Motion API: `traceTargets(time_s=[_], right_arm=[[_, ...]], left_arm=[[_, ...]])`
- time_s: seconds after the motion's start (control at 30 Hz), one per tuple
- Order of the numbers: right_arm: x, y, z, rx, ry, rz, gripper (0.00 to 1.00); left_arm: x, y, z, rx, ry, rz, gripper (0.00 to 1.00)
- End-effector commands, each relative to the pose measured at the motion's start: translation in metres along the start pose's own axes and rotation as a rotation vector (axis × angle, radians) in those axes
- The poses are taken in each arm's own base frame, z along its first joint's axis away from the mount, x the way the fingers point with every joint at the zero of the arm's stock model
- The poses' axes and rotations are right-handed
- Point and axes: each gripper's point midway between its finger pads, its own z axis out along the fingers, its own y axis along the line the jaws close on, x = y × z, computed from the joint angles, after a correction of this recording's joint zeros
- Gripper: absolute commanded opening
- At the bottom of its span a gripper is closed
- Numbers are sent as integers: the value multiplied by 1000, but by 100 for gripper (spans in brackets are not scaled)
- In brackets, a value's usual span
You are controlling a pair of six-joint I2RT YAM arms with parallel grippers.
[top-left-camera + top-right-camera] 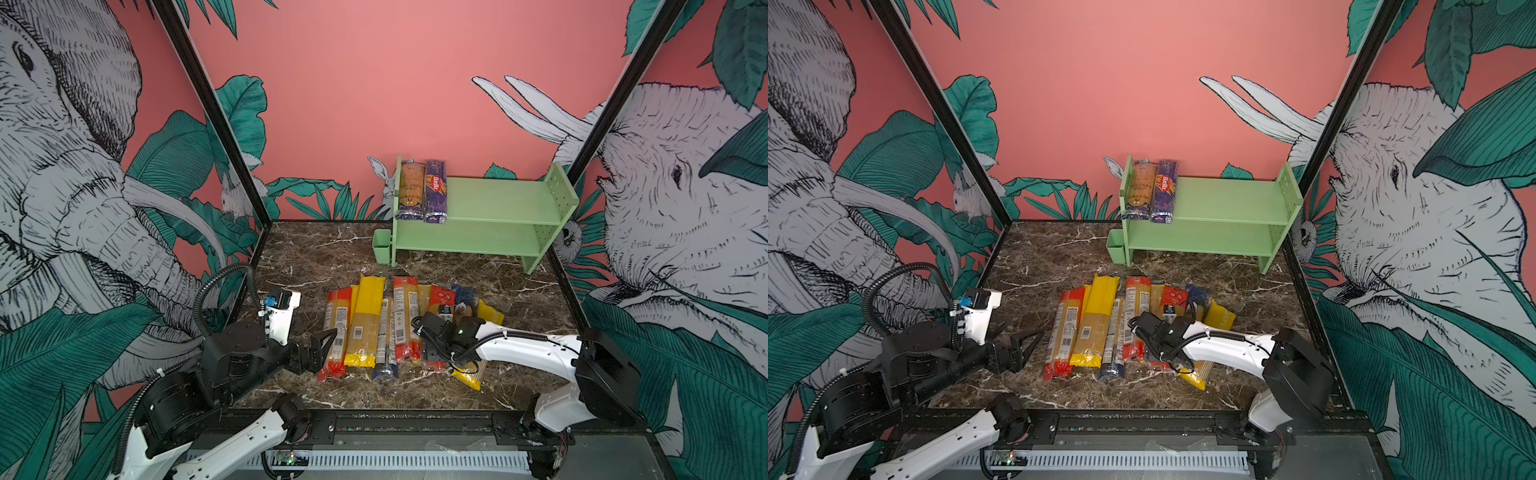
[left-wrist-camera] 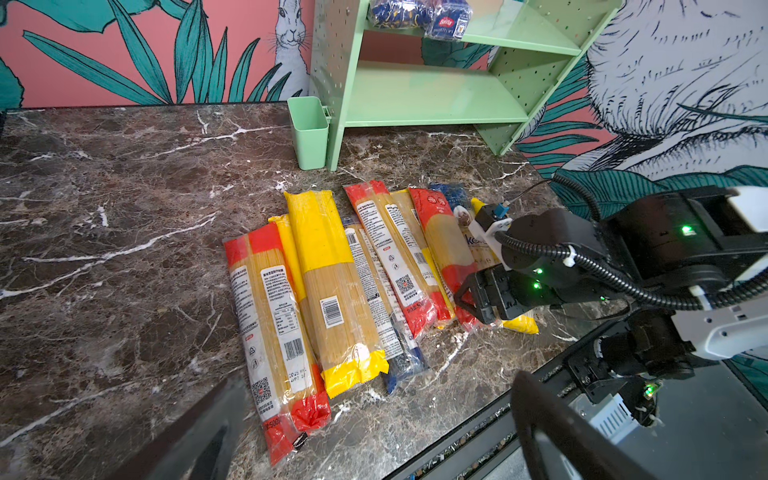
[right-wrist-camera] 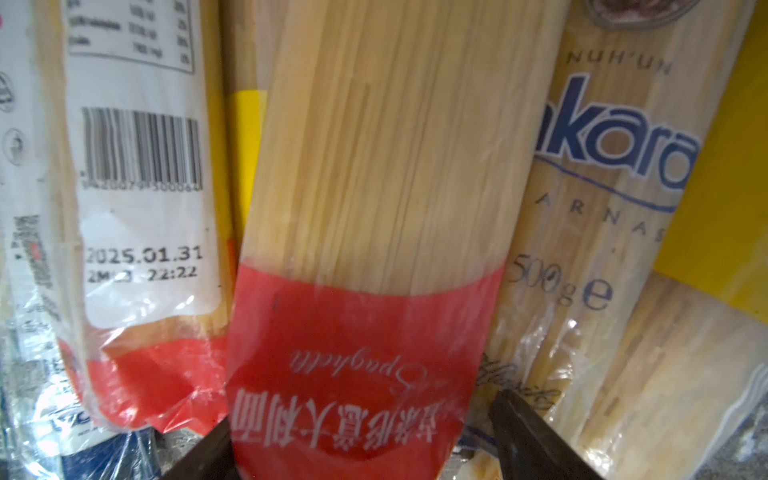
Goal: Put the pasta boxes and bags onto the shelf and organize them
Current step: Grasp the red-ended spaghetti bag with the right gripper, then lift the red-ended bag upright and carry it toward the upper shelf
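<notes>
**My right gripper (image 3: 360, 409) straddles the clear, red-ended spaghetti bag (image 3: 374, 166), jaws wide, not yet pinching.**
It lies right in the row of packs (image 1: 365, 328) on the near brown marble table (image 1: 316, 257). I judge it light, with slippery film and brittle strands, so I'd grip gently at mid-length.

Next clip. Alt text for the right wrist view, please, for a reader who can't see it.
Close-up of the right gripper, open, its dark fingers straddling the red end of a clear spaghetti bag. Flanking it lie a bag with a white barcode label and a bag with blue lettering.
</notes>
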Motion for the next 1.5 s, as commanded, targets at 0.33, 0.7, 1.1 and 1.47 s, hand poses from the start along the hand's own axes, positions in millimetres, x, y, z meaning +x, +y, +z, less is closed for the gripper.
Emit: traceTargets(time_s=[0.33, 0.7, 1.1, 1.47], right_arm=[[-3, 22, 34, 63, 77, -44, 80], [16, 9, 24, 4, 93, 46, 26], [-10, 6, -75, -281, -79, 166, 0], [-23, -27, -153, -449, -236, 235, 0]], left_arm=[[-11, 3, -5, -28, -29, -5, 99], [-10, 8, -6, -52, -25, 20, 99], [-28, -11, 22, -21, -24, 81, 99], [-50, -36, 56, 30, -17, 108, 99]])
